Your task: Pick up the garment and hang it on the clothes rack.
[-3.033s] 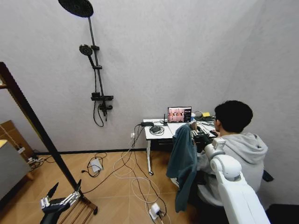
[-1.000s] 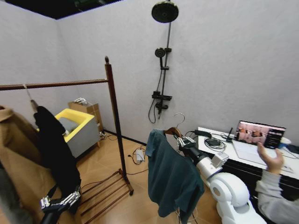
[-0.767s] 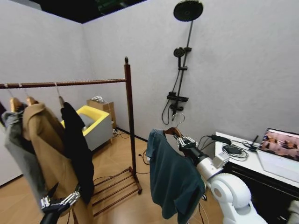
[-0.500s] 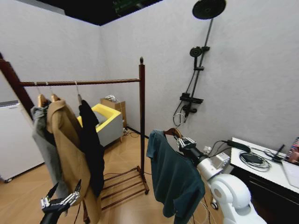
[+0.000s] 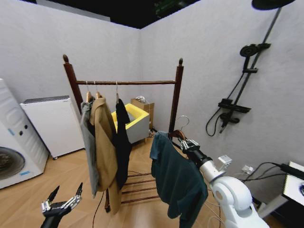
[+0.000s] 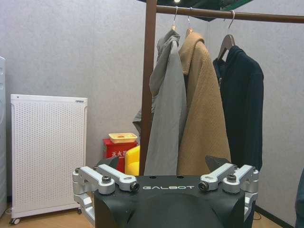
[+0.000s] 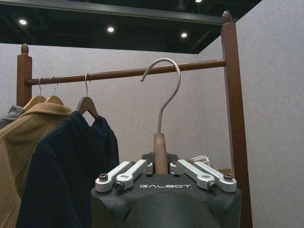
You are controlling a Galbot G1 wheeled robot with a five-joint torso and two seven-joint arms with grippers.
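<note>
Teal garment (image 5: 175, 180) hangs on its hanger (image 7: 160, 151), clamped at the neck by right gripper (image 5: 188, 144), held up near rack (image 5: 176, 92), hook below the bar. Left gripper (image 5: 61, 203) low, fingers spread, holding nothing.

I am reading the brand word "GALBOT" printed in pale capitals on the black housing of my left gripper (image 6: 166, 178), and I am seeing the same word on my right gripper (image 7: 165, 172).
</note>
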